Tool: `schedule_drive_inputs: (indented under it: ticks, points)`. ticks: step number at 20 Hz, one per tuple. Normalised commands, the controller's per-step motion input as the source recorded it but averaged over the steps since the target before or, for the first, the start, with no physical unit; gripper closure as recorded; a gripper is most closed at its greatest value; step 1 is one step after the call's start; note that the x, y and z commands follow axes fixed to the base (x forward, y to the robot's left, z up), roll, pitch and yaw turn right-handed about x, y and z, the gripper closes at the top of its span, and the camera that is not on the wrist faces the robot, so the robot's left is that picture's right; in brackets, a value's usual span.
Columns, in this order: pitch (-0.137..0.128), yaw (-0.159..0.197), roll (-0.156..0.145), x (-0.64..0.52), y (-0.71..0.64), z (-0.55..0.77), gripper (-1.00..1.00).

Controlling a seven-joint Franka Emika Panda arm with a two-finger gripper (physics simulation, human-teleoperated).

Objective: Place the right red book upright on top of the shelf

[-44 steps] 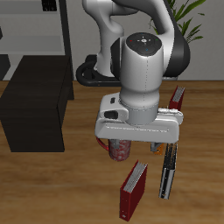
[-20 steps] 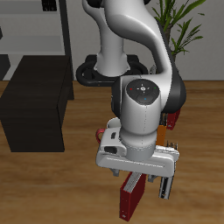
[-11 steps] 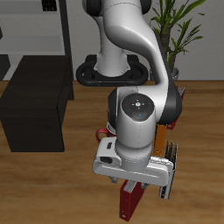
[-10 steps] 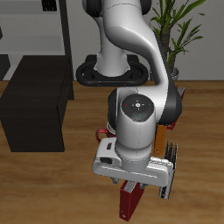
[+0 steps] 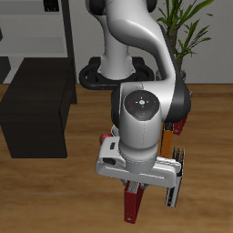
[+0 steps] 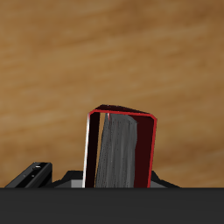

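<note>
The right red book point(image 5: 134, 208) is held upright just above the wooden table near its front edge, dark red with grey page edges. In the wrist view it point(image 6: 118, 153) fills the middle, seen from above, very close. My gripper point(image 5: 136, 186) hangs straight over the book's top, and the hand hides the fingers in the exterior view. Dark finger tips point(image 6: 33, 174) show beside the book and press on it, so the gripper looks closed. The black shelf point(image 5: 36, 109) stands farther back, well away from the gripper, its flat top bare.
A second red book point(image 5: 183, 113) and a thin orange book point(image 5: 167, 142) stand behind the arm. A black book point(image 5: 175, 183) stands beside the gripped-over book. A red mug point(image 5: 104, 139) is mostly hidden. A grey metal rack point(image 5: 45, 27) and a plant point(image 5: 187, 27) are at the back.
The arm has swung toward the table's front edge and come down over the right red book. The hand now covers the book's top. The book has turned and moved up a little.
</note>
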Motion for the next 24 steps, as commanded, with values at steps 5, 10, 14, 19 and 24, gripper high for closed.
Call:
schedule_drive_inputs:
  ticks: [5, 10, 14, 19, 24]
  points:
    - [-0.074, -0.025, -0.009, -0.29, -0.15, 0.71, 1.00]
    - [-0.057, 0.016, -0.003, -0.27, -0.14, 0.65, 1.00]
    - [-0.085, 0.011, -0.018, -0.61, -0.30, 1.00, 1.00]
    - [-0.010, 0.005, 0.009, -0.47, -0.23, 0.51, 1.00]
    - [-0.037, 0.050, 0.053, -0.87, -0.13, 0.63, 1.00]
